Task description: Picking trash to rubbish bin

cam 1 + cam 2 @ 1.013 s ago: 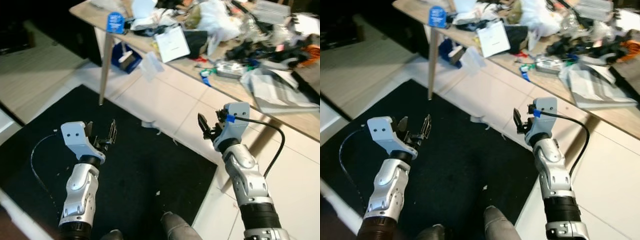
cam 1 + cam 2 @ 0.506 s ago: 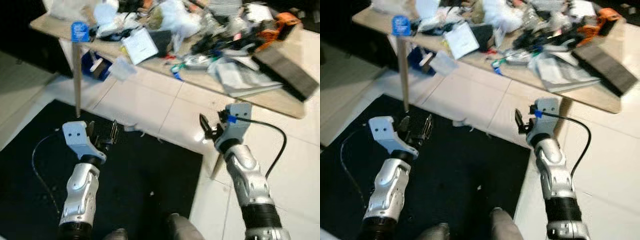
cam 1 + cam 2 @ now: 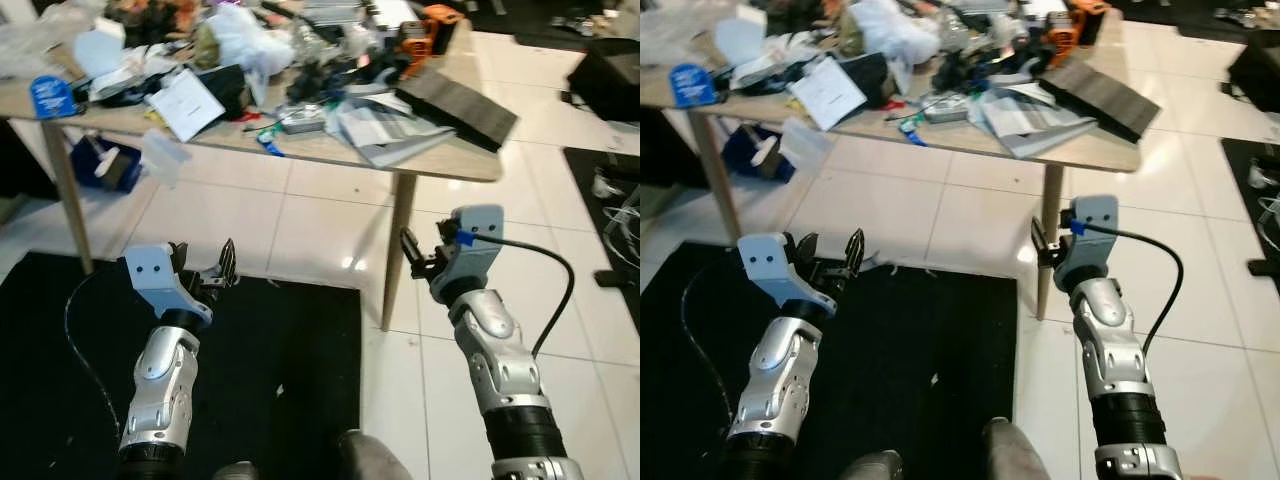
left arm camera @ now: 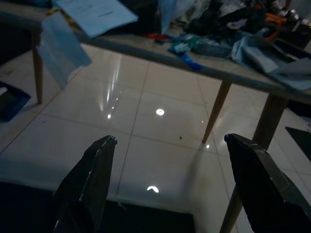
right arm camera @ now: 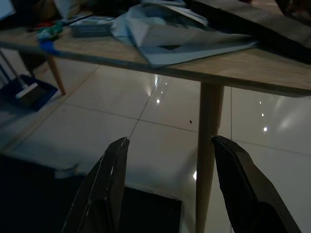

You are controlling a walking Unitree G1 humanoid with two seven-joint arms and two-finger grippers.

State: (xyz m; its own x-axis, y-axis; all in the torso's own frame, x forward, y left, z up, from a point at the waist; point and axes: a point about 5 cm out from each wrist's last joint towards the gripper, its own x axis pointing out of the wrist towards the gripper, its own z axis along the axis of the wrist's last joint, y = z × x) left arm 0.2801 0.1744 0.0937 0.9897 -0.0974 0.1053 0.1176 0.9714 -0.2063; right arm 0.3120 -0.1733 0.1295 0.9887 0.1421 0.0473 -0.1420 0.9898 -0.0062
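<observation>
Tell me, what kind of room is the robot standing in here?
Probably a home workroom or living area: a wooden table heaped with papers, bags and tools, a glossy white tiled floor, and a black mat under the robot.

Head stereo pair looks forward and down at the cluttered bench [image 3: 440, 160]; both wrist cameras face it low, sharing its legs
</observation>
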